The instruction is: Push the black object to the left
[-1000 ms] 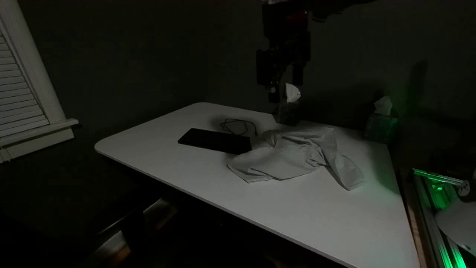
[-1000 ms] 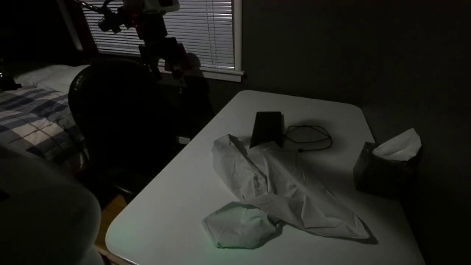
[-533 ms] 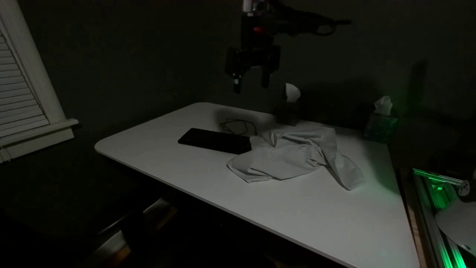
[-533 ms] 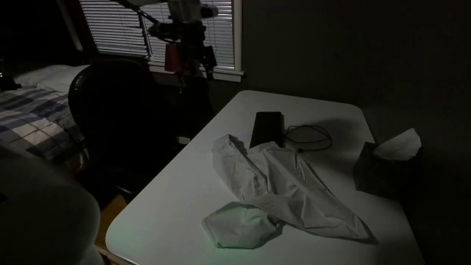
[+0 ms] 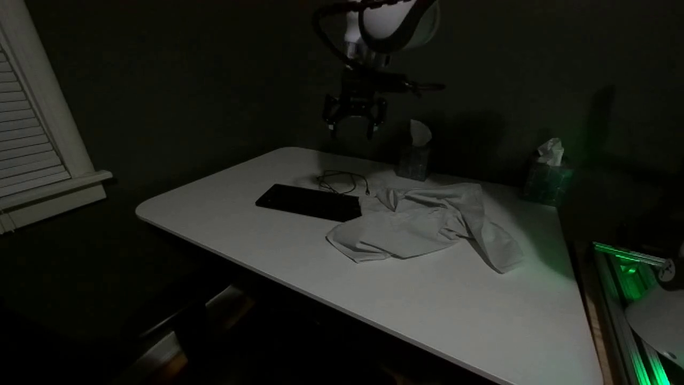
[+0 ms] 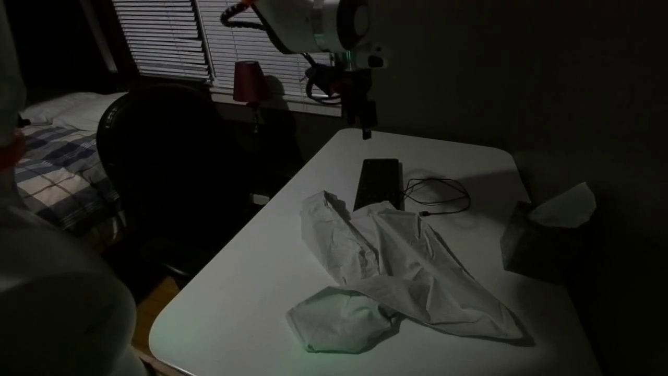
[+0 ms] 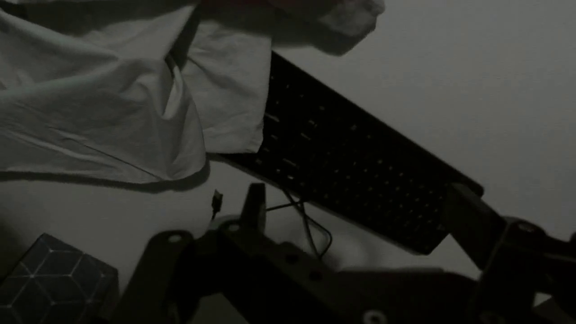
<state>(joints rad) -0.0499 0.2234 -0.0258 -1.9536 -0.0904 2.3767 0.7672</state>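
Crumpled cloth (image 6: 409, 266) overlaps the black keyboard (image 6: 379, 180) — USB cable (image 6: 437, 202) looped beside it — the gripper (image 6: 366, 133) hangs clear above

Pale table (image 5: 454, 299): keyboard (image 5: 311, 202), cable (image 7: 307, 225), cloth (image 5: 417, 230), seemingly two tissue boxes (image 5: 414, 163).

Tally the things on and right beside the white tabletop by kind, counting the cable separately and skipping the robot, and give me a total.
Keyboard: 1
Cable: 1
White cloth: 1, apparently a single piece
Tissue boxes: 2
Total: 5
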